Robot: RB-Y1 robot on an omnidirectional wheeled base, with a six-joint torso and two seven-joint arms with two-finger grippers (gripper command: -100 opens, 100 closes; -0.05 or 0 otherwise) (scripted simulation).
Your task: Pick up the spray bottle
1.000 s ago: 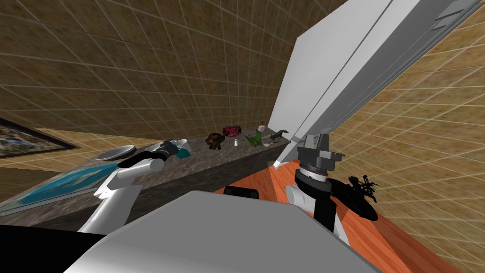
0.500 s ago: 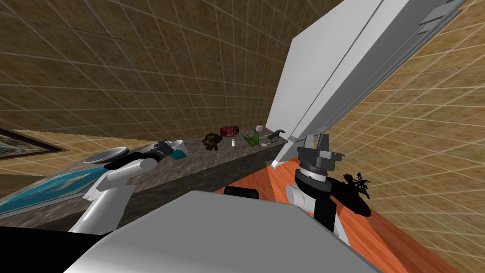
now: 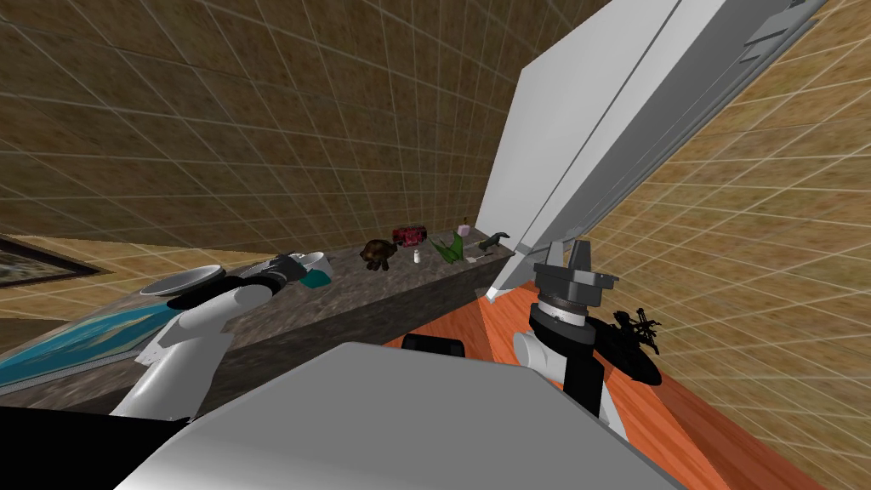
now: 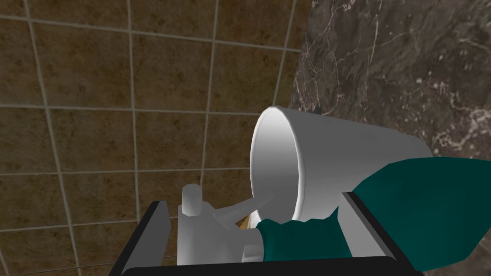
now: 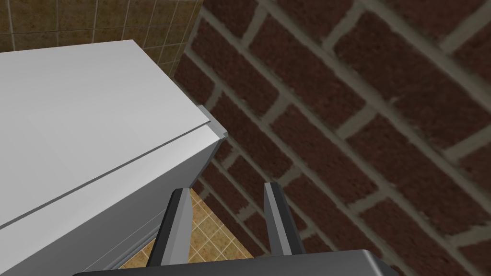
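Left tool: its fingers are set wide and closed on the bottle, which lies crosswise in the gap. The white spray head sits just inside one finger. The teal neck presses the other finger, and the teal body runs out past it. In the head view this tool is over the worktop, near the back edge. Whether the bottle touches the surface cannot be told.

Right tool: held up at the robot's right with its fingers pointing upward, apart, and nothing between them.

Surroundings, largest first:
- Brown tiled wall runs behind the worktop.
- Tall white unit stands at the worktop's far end.
- The worktop is dark and marbled, set along the wall.
- Orange wood floor lies to the right, with a black object on it beside the right arm.
- Blue-green panel lies flat at the worktop's near end.
- Grey bowl sits just beyond the panel.
- White cup stands upright, its mouth toward the spray head and touching or just beside the bottle.
- Brown lump, red item, green plant and small white shaker are grouped further along, well apart from the tool.
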